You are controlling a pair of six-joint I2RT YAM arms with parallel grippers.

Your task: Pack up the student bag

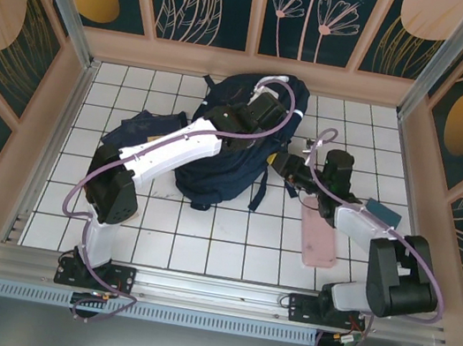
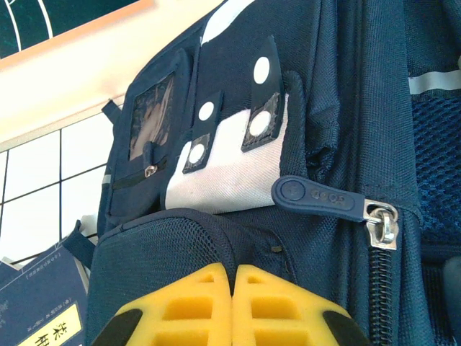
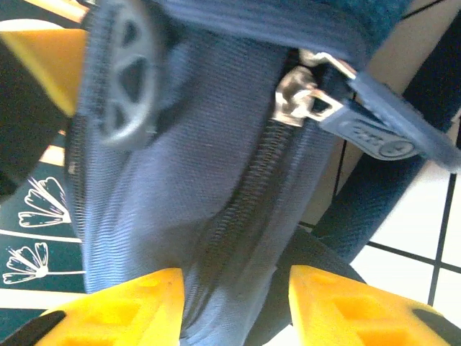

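Your left gripper (image 2: 233, 281) is clenched tight against the large navy-blue fabric backpack (image 1: 221, 182); your right gripper (image 3: 236, 295) stands parted, fingers loosely astride its zipper (image 3: 248, 187).

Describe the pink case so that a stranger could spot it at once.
On the white tiled table, look to the right of the large navy backpack, nearer the front edge. A flat pink case lies on the tiles. It is the only pink thing, longer and paler than the small teal object to its right.
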